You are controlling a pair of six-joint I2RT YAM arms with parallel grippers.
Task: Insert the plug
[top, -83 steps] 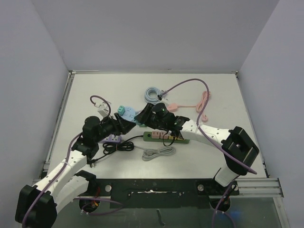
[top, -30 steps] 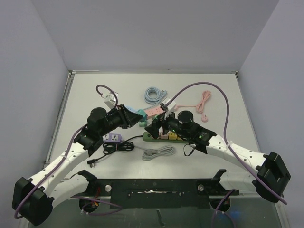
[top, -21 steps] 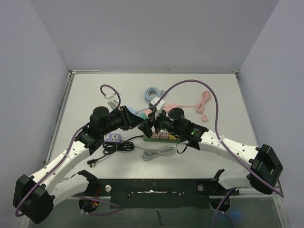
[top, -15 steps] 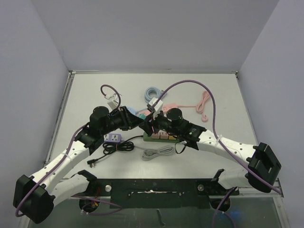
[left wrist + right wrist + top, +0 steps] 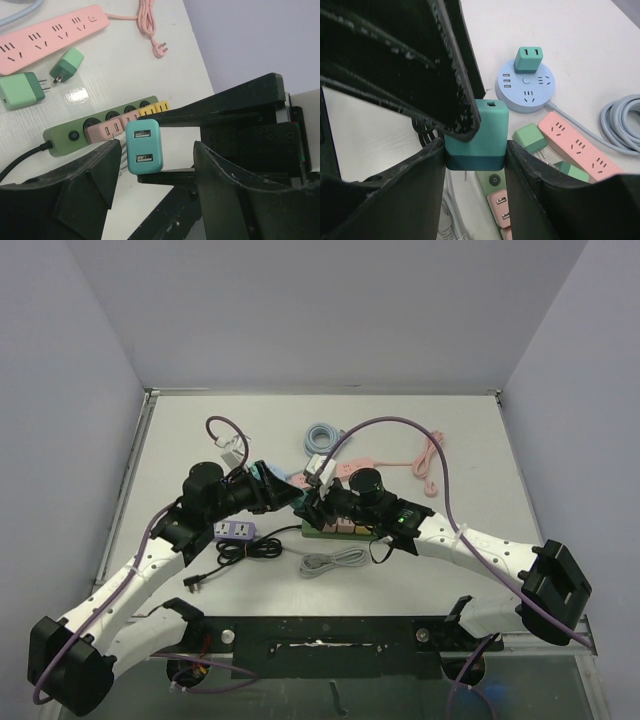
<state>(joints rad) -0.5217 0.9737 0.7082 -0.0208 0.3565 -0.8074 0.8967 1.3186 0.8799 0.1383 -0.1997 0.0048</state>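
The teal plug (image 5: pixel 476 131), a USB charger block with a darker band at its pin end, hangs in the air above the table. My right gripper (image 5: pixel 475 150) is shut on it, one finger pressed on each side. In the left wrist view the teal plug (image 5: pixel 144 146) sits between the fingers of my left gripper (image 5: pixel 155 170), which is open with a gap on both sides. The two grippers meet nose to nose above the left end of the green power strip (image 5: pixel 350 530). The strip holds pink and yellow adapters (image 5: pixel 105 131).
A pink power strip (image 5: pixel 50 32) and two loose green plugs (image 5: pixel 67 64) lie behind the green strip. A round blue socket hub (image 5: pixel 525 87) carries a green plug. A purple adapter (image 5: pixel 233 530), black cable (image 5: pixel 250 548), grey cable (image 5: pixel 335 562) and pink cable (image 5: pixel 428 462) lie around.
My right arm swung left to meet the left gripper and its jaws closed on the teal plug. My left gripper's jaws then opened off the plug.
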